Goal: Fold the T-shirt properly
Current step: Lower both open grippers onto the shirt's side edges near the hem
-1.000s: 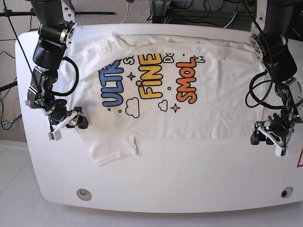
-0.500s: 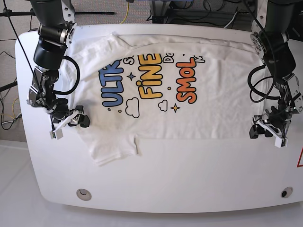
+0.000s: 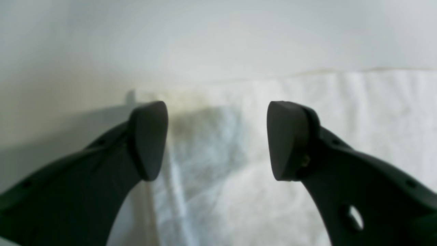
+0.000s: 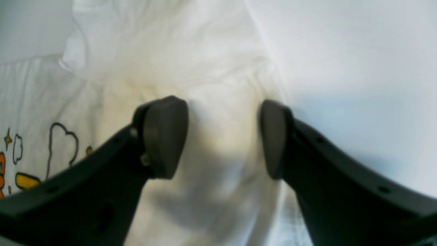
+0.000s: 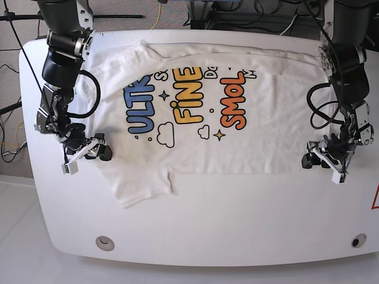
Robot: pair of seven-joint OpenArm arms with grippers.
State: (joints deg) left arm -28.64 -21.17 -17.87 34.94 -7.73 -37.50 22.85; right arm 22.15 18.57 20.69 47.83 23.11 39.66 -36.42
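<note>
Both jaws gape over the shirt (image 5: 231, 112) near its edges; I'd say grasping comes next: lower, pinch.

Both arms low, left tool (image 5: 323, 163) and right tool (image 5: 86, 155) with jaws spread wide.

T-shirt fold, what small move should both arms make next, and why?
Probably lower and close both at once. The left end effector and right end effector stand open, each straddling an edge of the T-shirt, with nothing gripped.
</note>
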